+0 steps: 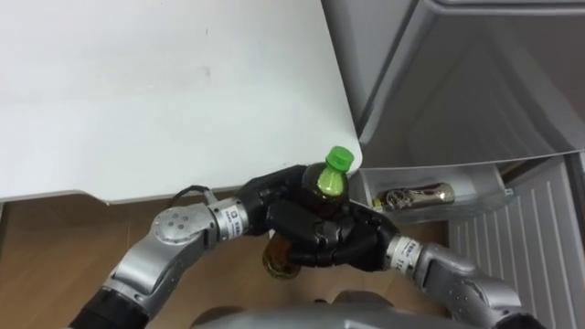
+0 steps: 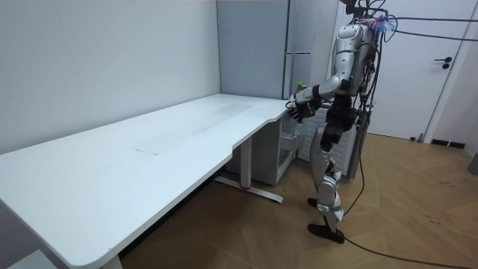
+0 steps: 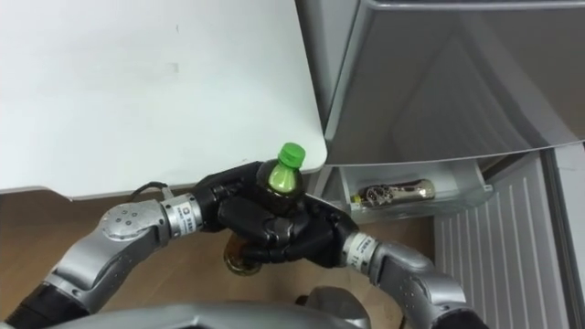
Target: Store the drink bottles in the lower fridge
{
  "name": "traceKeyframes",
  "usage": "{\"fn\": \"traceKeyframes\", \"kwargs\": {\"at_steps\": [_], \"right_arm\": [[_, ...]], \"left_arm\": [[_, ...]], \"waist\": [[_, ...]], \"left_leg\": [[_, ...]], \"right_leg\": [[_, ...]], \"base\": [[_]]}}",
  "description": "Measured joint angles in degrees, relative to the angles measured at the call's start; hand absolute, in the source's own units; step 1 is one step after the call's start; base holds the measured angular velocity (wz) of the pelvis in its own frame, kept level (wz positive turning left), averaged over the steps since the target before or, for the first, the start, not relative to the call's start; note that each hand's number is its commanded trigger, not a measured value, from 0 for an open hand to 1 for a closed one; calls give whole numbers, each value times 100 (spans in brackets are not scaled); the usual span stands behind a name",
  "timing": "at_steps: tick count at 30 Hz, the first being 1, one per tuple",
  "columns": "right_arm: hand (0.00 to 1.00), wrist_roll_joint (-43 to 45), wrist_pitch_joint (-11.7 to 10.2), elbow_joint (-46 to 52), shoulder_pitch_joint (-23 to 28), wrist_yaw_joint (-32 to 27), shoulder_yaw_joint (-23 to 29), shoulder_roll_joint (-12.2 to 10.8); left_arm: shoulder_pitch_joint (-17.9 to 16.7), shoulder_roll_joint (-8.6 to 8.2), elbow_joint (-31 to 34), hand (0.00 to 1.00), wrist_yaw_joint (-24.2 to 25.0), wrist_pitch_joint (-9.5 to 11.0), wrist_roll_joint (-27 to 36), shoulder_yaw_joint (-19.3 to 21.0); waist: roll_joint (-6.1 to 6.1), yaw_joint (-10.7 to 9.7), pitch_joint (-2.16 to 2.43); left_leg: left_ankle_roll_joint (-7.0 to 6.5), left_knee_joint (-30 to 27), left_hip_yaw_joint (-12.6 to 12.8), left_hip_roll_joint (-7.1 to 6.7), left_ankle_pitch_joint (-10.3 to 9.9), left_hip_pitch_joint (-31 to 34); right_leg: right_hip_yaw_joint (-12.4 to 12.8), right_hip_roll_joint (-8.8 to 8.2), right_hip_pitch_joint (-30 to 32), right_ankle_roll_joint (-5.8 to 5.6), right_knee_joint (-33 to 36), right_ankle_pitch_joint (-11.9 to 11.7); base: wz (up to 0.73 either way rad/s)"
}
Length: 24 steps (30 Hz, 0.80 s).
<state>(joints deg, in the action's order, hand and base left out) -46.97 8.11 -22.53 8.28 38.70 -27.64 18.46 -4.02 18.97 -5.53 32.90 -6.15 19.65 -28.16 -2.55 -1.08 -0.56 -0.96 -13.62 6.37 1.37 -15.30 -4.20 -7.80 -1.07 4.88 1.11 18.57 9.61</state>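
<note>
One drink [image 1: 416, 196] is seen lying in the clear fridge tray [image 1: 494, 194], so part of the task is judged done. A second, the green-capped bottle [image 1: 331, 181], is held upright just left of that tray, with the left robot hand [image 1: 271, 196] clamped round it and the right robot hand [image 1: 334, 239] open beside it. It is not yet carried across and set into the tray.

White table [image 1: 137, 91] beside fridge [image 1: 457, 73]; fridge shelf [image 1: 462, 212] holds dark bottle [image 1: 419, 196] lying flat
</note>
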Motion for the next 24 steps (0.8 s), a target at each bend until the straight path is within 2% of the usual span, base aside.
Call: {"fn": "traceKeyframes", "kwargs": {"at_steps": [5, 9, 13, 17, 20, 22, 23, 24], "right_arm": [[100, -304, -53, 0, 8, -149, -51, -9], [100, -508, -64, -11, 58, -289, -202, 26], [100, -514, -306, -55, 78, -366, -320, 41], [100, -518, -368, -78, 77, -457, -360, 26], [100, -528, -510, -126, 77, -475, -380, -4], [100, -531, -556, -141, 77, -506, -388, -9], [100, -543, -556, -149, 77, -525, -387, -23], [100, -594, -556, -170, 77, -546, -393, -45]], "left_arm": [[6, -68, 36, 100, -136, 0, 2, 5], [26, -113, 34, 100, -234, -1, -104, -24], [27, -126, 84, 100, -271, -3, -105, -52], [26, -159, 84, 100, -349, -21, -104, -72], [28, -182, 120, 100, -414, -21, -105, -73], [28, -225, 120, 56, -500, -21, -100, -86], [27, -235, 122, 7, -517, -20, -101, -86], [28, -245, 127, 0, -546, -20, -109, -88]], "waist": [[17, -1, -8], [57, 9, -33], [68, 9, -23], [49, 8, -22], [29, -8, -12], [28, -1, -13], [29, -1, -14], [30, -12, -14]], "left_leg": [[-2, 5, 65, 2, 0, 5], [-2, 20, 67, 9, -2, 56], [-1, -2, 68, 13, 0, 54], [-5, -9, 73, 4, 2, 49], [-6, -17, 72, 4, 2, 31], [-6, -20, 70, 4, 2, 11], [-6, -19, 70, 5, 2, 0], [-6, -16, 62, 8, 1, -12]], "right_leg": [[48, 12, -6, -4, -16, -25], [37, 22, 29, 0, -50, -50], [44, 32, 21, 1, -90, -75], [65, 31, 16, -11, -106, -97], [65, 30, -20, -15, -112, -100], [63, 29, -45, -16, -116, -103], [63, 30, -52, -16, -117, -103], [56, 33, -73, -16, -133, -103]], "base": [[-6], [0], [0], [0], [0], [0], [0], [4]]}}
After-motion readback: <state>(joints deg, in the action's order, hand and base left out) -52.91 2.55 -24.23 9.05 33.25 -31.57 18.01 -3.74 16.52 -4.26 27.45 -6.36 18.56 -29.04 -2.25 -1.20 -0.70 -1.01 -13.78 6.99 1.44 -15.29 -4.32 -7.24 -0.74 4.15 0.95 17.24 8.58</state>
